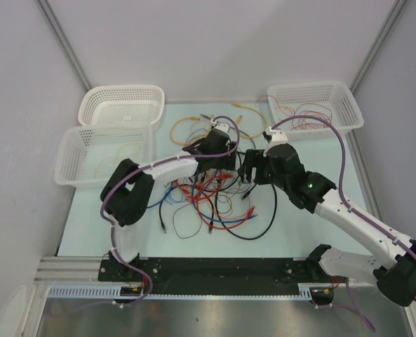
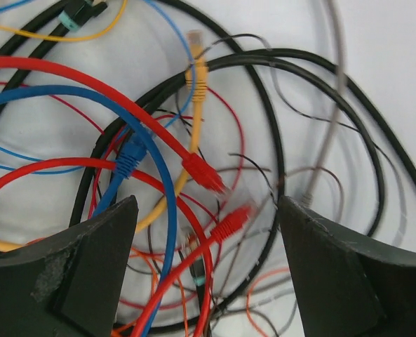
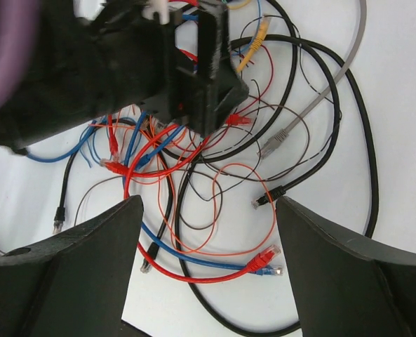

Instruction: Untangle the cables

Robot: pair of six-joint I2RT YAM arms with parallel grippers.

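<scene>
The cables (image 1: 211, 196) lie in a loose tangle of red, blue, black and orange wires in the middle of the table. My left gripper (image 1: 220, 163) hovers over the tangle's far side, open. In the left wrist view its jaws (image 2: 208, 239) stand wide apart above a red plug (image 2: 230, 223), a blue plug (image 2: 130, 158) and a yellow plug (image 2: 196, 70), holding nothing. My right gripper (image 1: 252, 170) hangs open beside it, over the tangle's right side. In the right wrist view it (image 3: 208, 232) frames a red plug end (image 3: 265, 257) and a black plug (image 3: 264, 199), untouched.
Two white baskets (image 1: 121, 105) (image 1: 99, 156) stand at the back left. A third basket (image 1: 313, 105) at the back right holds thin red wires. A yellow cable loop (image 1: 185, 128) lies behind the tangle. The left arm's gripper body (image 3: 144, 70) fills the top of the right wrist view.
</scene>
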